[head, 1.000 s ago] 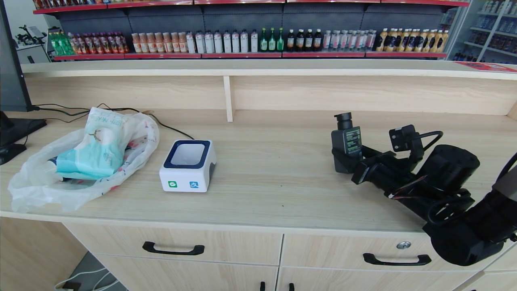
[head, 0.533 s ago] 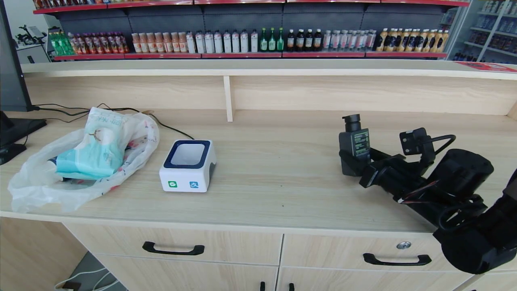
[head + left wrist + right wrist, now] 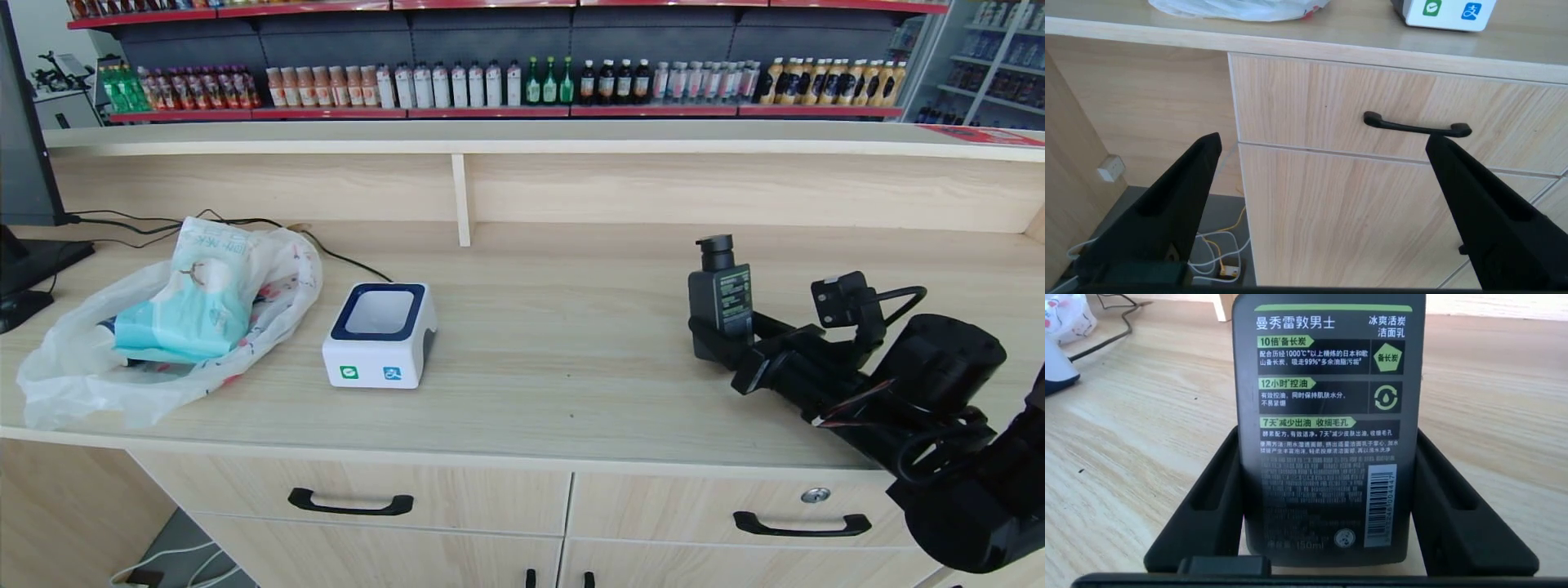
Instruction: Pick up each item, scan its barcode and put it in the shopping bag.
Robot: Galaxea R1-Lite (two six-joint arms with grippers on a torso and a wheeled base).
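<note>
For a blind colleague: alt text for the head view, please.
The right claw grips a black bottle upright at the right of the wooden counter; a white scanner and a plastic shopping bag sit farther left.

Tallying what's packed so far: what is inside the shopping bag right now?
A teal and white soft pack lies in the mouth of the shopping bag. A dark edge shows beneath it; the crumpled plastic hides whatever else is inside.

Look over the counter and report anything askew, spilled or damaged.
Nothing is spilled or damaged. Only the bag looks untidy: it lies slumped on its side at the left of the counter, with a teal pack leaning in its open mouth. The scanner sits square, and the right gripper holds the bottle upright.
</note>
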